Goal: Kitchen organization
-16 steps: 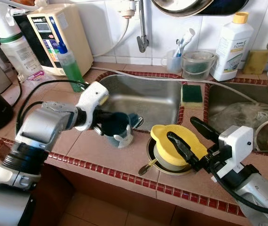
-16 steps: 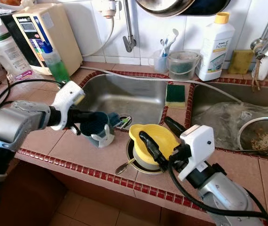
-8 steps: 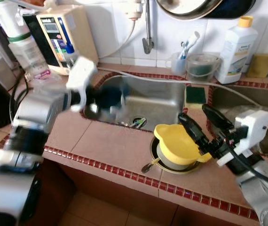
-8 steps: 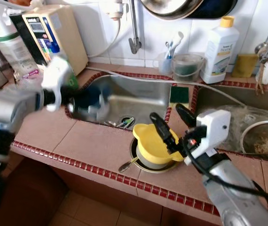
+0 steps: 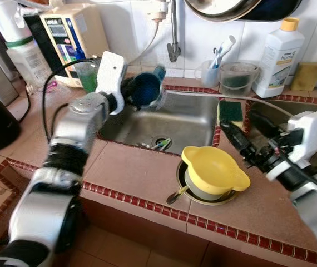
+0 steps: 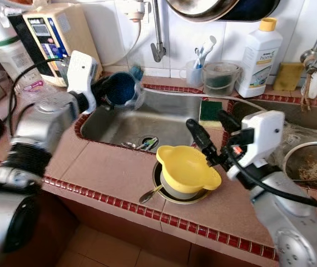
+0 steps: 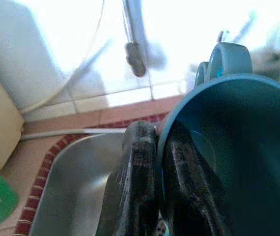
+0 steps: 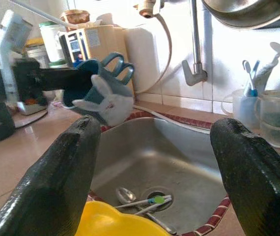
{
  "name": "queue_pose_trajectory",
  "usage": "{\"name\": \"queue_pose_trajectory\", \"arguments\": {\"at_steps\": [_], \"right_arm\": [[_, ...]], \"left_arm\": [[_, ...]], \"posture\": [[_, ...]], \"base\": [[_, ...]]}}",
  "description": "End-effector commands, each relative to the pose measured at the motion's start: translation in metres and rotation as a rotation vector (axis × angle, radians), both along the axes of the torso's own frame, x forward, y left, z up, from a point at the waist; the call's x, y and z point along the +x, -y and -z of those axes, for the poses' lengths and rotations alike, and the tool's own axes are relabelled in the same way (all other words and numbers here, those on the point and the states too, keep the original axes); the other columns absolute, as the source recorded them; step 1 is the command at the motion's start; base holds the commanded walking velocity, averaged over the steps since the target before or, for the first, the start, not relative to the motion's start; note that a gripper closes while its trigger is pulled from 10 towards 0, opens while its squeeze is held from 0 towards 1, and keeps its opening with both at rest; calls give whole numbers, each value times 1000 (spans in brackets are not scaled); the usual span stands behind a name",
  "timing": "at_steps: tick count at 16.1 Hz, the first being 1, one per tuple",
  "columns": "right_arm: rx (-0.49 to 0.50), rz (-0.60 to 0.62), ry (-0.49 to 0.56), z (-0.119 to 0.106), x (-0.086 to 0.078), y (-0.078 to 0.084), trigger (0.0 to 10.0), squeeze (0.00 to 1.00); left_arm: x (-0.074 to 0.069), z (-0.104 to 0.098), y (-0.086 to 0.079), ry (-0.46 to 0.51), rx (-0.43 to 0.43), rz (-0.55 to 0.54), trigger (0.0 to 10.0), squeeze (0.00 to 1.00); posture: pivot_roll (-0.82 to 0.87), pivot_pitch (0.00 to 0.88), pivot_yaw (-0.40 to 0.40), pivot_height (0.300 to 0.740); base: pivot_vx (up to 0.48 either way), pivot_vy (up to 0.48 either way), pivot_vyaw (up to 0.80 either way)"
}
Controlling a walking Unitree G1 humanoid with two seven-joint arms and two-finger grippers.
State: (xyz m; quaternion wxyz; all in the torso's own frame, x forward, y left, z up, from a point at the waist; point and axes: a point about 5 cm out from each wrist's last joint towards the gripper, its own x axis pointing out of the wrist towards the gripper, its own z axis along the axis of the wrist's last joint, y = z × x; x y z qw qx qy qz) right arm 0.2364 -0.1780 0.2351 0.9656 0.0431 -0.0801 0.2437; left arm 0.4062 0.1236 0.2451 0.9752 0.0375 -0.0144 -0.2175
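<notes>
A dark blue mug (image 5: 146,89) with a white rabbit figure on its side (image 8: 108,101) hangs in the air over the back left corner of the steel sink (image 5: 183,119). My left gripper (image 5: 132,92) is shut on the mug's rim; in the left wrist view one finger (image 7: 139,187) lies outside the rim and the other inside the mug (image 7: 243,157). My right gripper (image 6: 207,119) stands open just right of a yellow bowl (image 5: 214,168), which rests on another bowl on the tiled counter. Its fingers (image 8: 56,182) hold nothing.
A spoon handle (image 5: 175,196) sticks out from under the yellow bowl. Cutlery (image 5: 158,144) lies at the sink drain. A green sponge (image 5: 229,111), toothbrush cup (image 5: 211,71), plastic container (image 5: 236,75) and detergent bottle (image 5: 278,55) line the back. A water purifier (image 5: 72,36) and green bottle (image 5: 87,78) stand at the left.
My left gripper has lifted the blue mug from the sink's front left rim up and back over the sink's far left corner. My right gripper has drawn back off the yellow bowl.
</notes>
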Motion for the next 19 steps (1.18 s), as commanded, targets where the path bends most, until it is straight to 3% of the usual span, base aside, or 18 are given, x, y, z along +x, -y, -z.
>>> {"name": "queue_pose_trajectory", "arguments": {"at_steps": [1, 5, 6, 10, 18, 19], "right_arm": [[9, -24, 16, -7, -8, -3, 10000, 0], [35, -35, -12, -8, -23, -4, 10000, 0], [51, -29, -43, -6, -32, -5, 10000, 0], [112, -4, -87, -2, -47, -3, 10000, 0], [163, 3, -123, -2, -54, -4, 10000, 0], [167, 3, -126, -2, -54, -4, 10000, 0]], "left_arm": [[4, 1, -5, 15, -44, -65, 10000, 0], [5, 18, -2, 23, -73, -111, 10000, 0], [5, 30, 4, 0, -75, -117, 10000, 0], [3, 45, 7, -38, -64, -114, 10000, 0], [4, 58, -3, -119, -35, -151, 10000, 0], [4, 58, -4, -129, -49, -140, 10000, 408]], "posture": [[-369, 149, 121, 740], [-399, 218, 119, 740], [-408, 252, 121, 740], [-415, 299, 135, 740], [-407, 303, 149, 740], [-405, 300, 149, 740]], "base": [[0, 0, 0], [0, 0, 0], [0, 0, 0], [0, 0, 0], [0, 0, 0], [0, 0, 0]]}}
